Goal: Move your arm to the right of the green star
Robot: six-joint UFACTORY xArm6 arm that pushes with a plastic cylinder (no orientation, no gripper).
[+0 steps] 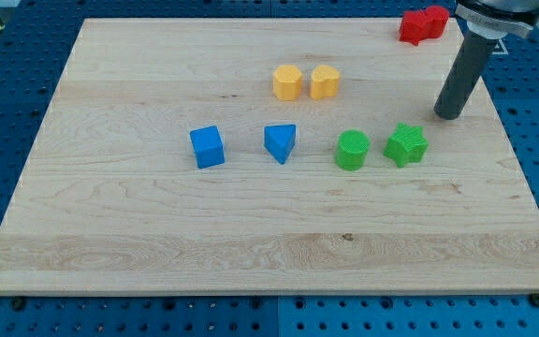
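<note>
1. my tip (448, 116) is resting on the wooden board (157, 262) near its right edge; being a bare rod, it is neither opening nor closing on anything and is touching no block.
2. the green star (407, 145), the task's thing, is sitting just below my tip and slightly toward the view's left, apart from it with a strip of bare wood showing between.
3. a green round block (352, 150) is lying further left of my tip, just beside the star on its left but not touching it.
4. two yellow blocks (288, 82) (325, 82) are standing side by side well to my tip's left and a little toward the view's top; their exact shapes are proving hard to make out.
5. a blue cube (207, 147) and a blue triangular block (281, 143) are lying far to my tip's left, level with the star.
6. two red blocks (423, 24) are sitting close together above my tip at the board's top right corner, just left of the rod's upper body.
7. judgement: the tip is sitting above-right of the star rather than squarely on its right, so a short move toward the view's bottom appears to be outstanding.
8. risk: drifting left while descending would be clipping the star's upper right point and shoving it into the round green block.
9. risk: overshooting rightward would be carrying my tip toward the board's edge, which is lying near.
</note>
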